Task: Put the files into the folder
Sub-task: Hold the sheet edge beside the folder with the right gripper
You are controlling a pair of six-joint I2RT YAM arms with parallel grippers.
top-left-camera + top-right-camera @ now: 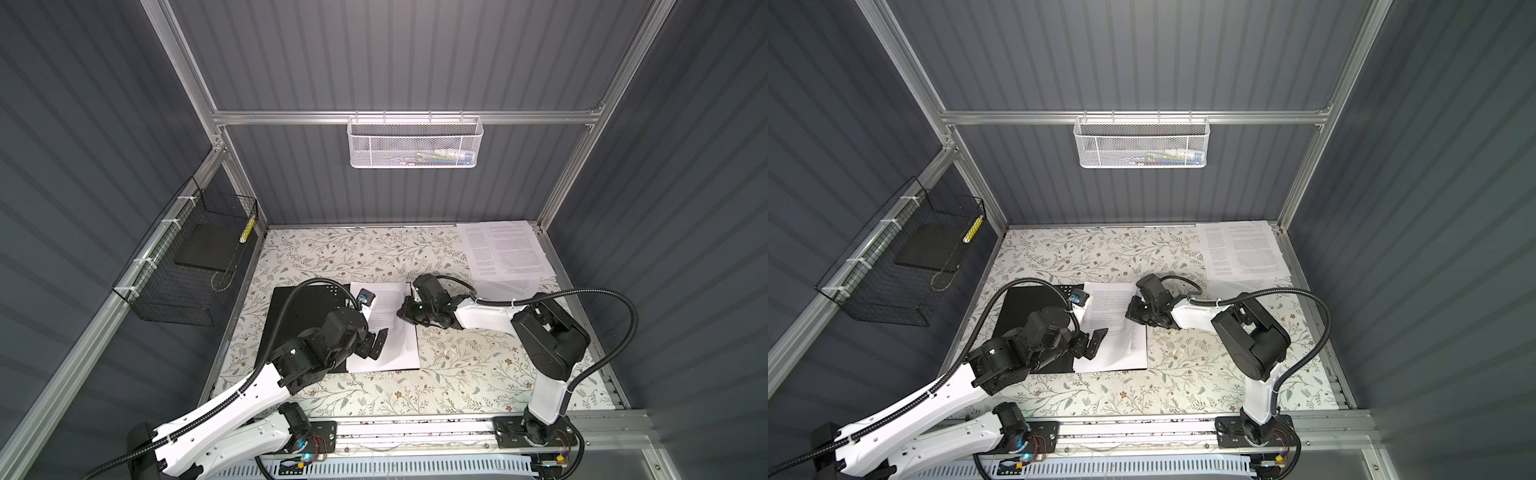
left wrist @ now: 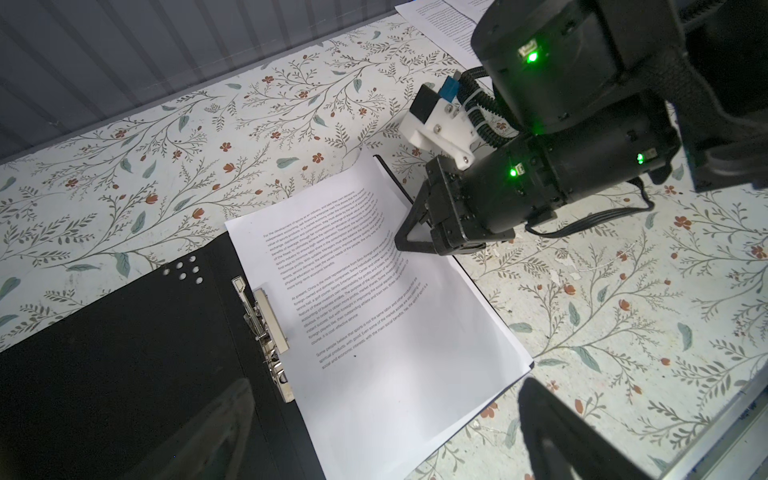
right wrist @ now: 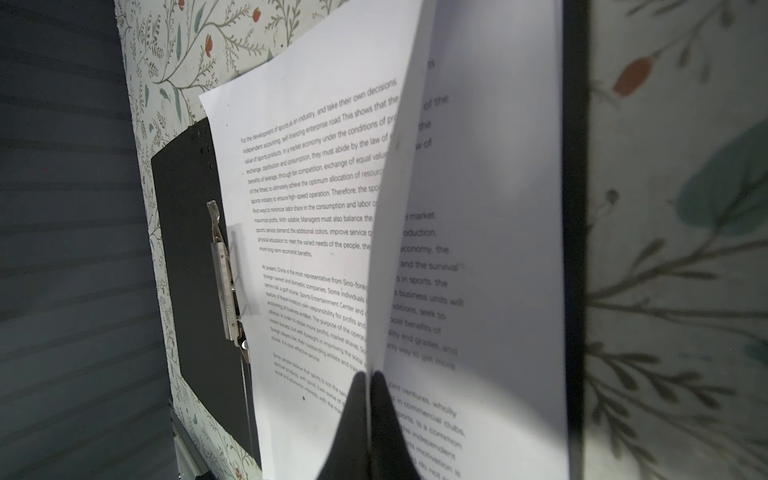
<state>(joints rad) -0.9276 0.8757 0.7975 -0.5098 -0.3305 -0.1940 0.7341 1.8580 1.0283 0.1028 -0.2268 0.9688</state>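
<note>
Though well begun, looks only partly done, judging by how things lie. Starting at the left of the floral mat (image 1: 340, 257), shows the black folder (image 1: 291, 316) lying open and flat, with its metal clip (image 2: 266, 324) bare and no paper tucked under it as far as can be told. Shows next the left gripper (image 1: 376, 345) poised over the folder's middle, jaws spread wide, holding nothing and touching nothing. Finds on the folder's right half at least two printed sheets (image 1: 395, 357), their near edge just beside the clip; cannot tell the exact count. Catches the top sheet (image 3: 316, 208) bowed up off the one beneath, its free edge pinched between the pressed-together fingertips (image 3: 353, 411) of the right gripper (image 3: 368, 380). Leaves, at the far right back corner of the mat, a loose pile of files (image 1: 503, 249) well apart from the folder and not yet brought over. Calls, by this reading, for laying the pinched sheet flat, fetching the rest, and probably closing the cover.
</note>
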